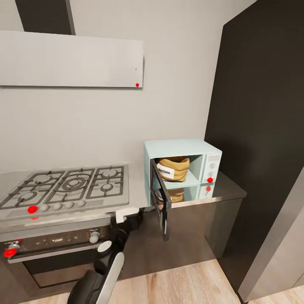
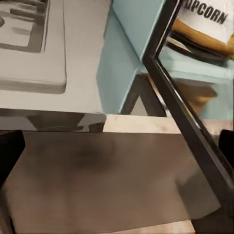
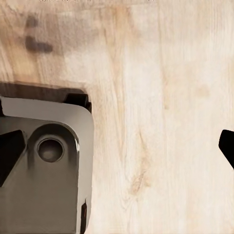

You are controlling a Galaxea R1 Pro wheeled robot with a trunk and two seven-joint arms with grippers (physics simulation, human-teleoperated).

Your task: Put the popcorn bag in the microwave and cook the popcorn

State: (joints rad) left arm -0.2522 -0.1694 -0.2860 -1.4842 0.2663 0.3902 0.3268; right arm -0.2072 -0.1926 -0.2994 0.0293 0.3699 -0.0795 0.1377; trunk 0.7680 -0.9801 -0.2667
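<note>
- Head view showed the microwave (image 1: 182,169) right of centre on the countertop (image 1: 228,191), its door (image 1: 160,202) swung out toward the camera, and the popcorn bag (image 1: 173,168) already sitting inside the cavity.
- At lower centre of that frame the left gripper (image 1: 126,216) hung below the counter edge, just beside the door's lower corner; from here I could not tell how its jaws stood.
- Left wrist view had the door's dark frame (image 2: 187,122) running diagonally at right, the bag's label (image 2: 207,17) at upper right, and dark fingertips (image 2: 9,156) at both side edges, well apart with nothing between them, so the jaws read as released.
- Right wrist view looked down at wood floor (image 3: 156,117), its fingertips (image 3: 228,146) likewise spread and empty.
- Judged step: shutting the door. Best done by pressing the outer face near the free edge, sweeping steadily toward the cavity without nudging the microwave, then reaching for the red knob (image 1: 210,180).
</note>
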